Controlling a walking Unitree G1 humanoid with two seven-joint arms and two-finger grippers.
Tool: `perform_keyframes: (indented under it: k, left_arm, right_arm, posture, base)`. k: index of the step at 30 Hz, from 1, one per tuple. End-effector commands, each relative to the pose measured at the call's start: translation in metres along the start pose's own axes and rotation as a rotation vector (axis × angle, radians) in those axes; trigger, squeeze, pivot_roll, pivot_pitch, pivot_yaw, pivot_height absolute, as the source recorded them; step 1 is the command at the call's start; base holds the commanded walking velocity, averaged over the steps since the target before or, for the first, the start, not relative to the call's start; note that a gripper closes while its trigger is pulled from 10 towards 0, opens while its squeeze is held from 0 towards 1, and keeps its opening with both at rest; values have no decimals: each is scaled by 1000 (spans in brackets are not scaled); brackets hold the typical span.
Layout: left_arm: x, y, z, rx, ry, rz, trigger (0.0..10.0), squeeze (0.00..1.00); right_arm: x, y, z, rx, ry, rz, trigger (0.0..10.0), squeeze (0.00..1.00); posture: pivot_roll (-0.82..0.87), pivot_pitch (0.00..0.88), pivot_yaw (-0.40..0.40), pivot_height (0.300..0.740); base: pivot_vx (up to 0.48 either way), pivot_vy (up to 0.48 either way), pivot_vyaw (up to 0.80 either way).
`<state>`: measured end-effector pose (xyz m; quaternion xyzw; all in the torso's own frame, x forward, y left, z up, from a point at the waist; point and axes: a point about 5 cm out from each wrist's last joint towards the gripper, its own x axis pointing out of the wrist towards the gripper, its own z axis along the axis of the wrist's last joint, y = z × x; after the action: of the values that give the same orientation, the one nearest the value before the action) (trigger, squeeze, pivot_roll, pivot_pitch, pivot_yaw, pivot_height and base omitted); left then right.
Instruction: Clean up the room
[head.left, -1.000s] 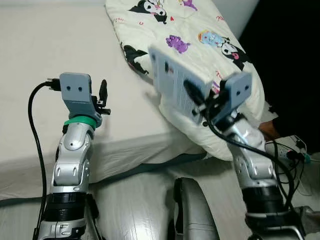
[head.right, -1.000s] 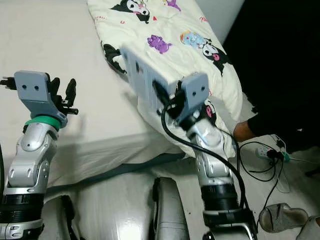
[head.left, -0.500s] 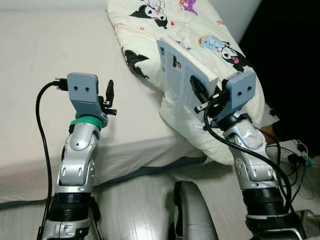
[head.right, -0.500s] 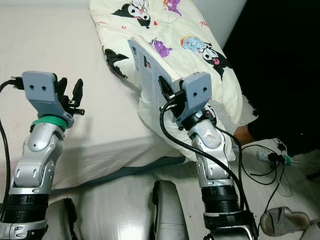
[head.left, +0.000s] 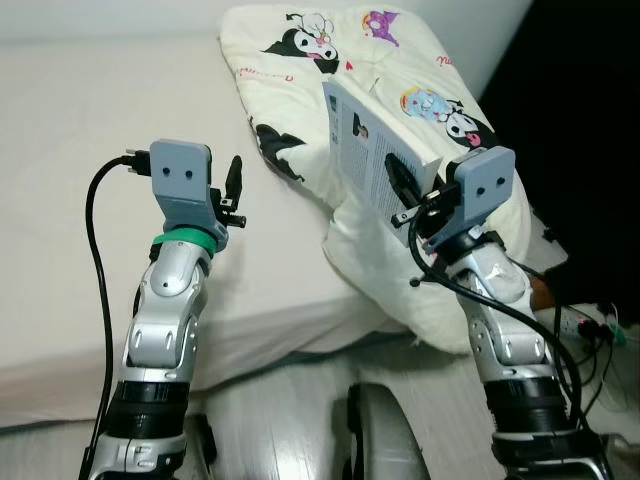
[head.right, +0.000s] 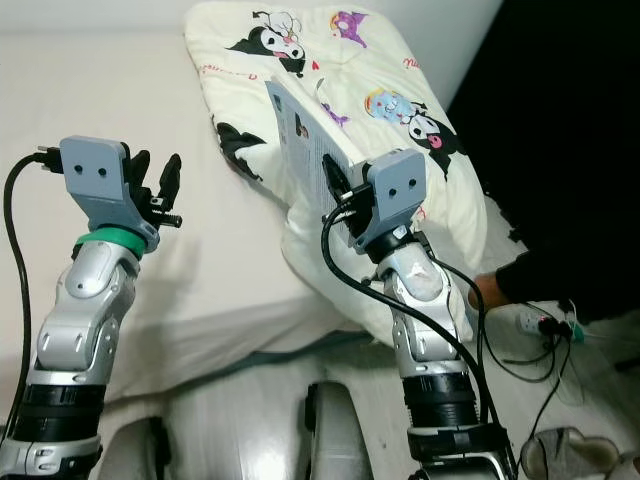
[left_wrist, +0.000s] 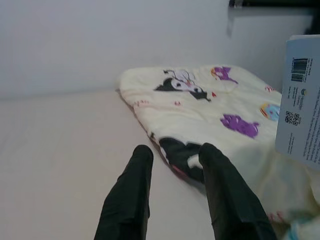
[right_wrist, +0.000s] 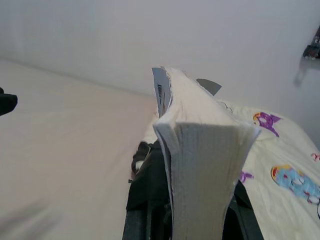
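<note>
A wide bed (head.left: 90, 120) with a plain cream sheet lies before me. A pale quilt (head.left: 420, 90) printed with cartoon characters is bunched along its right side. My right claw (head.left: 400, 190) pinches a thick paperback book (head.left: 365, 155), held upright above the quilt with its back cover facing left. My left claw (left_wrist: 172, 200) hovers over the bare sheet, fingers spread and holding nothing.

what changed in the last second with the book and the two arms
The right gripper has stayed shut on the book and tipped it from slanted to more upright, above the cartoon-print quilt. The left gripper stays open and empty over the bed. The camera shifted, so the quilt's apparent move is not real.
</note>
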<state>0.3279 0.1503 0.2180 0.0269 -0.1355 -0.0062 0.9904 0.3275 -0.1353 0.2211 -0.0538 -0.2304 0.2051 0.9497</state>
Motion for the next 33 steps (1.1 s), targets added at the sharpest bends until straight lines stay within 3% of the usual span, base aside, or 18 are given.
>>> perform_keyframes:
  k: [1,23,33]
  left_arm:
    - [-2,-2,-2,-4,13,-9,10000,0]
    - [-2,-9,-3,-7,31,-59,10000,0]
    - [-4,-9,-6,7,41,-73,10000,0]
  right_arm:
    - [0,-3,5,-7,-39,-19,10000,0]
    - [0,-6,2,-3,-41,-47,10000,0]
    - [0,-6,-1,6,-30,-71,10000,0]
  posture:
    - [-115,26,-15,635]
    - [-112,22,-10,720]
    - [-111,24,-5,720]
  base:
    - [0,0,0]
    - [0,0,0]
    - [0,0,0]
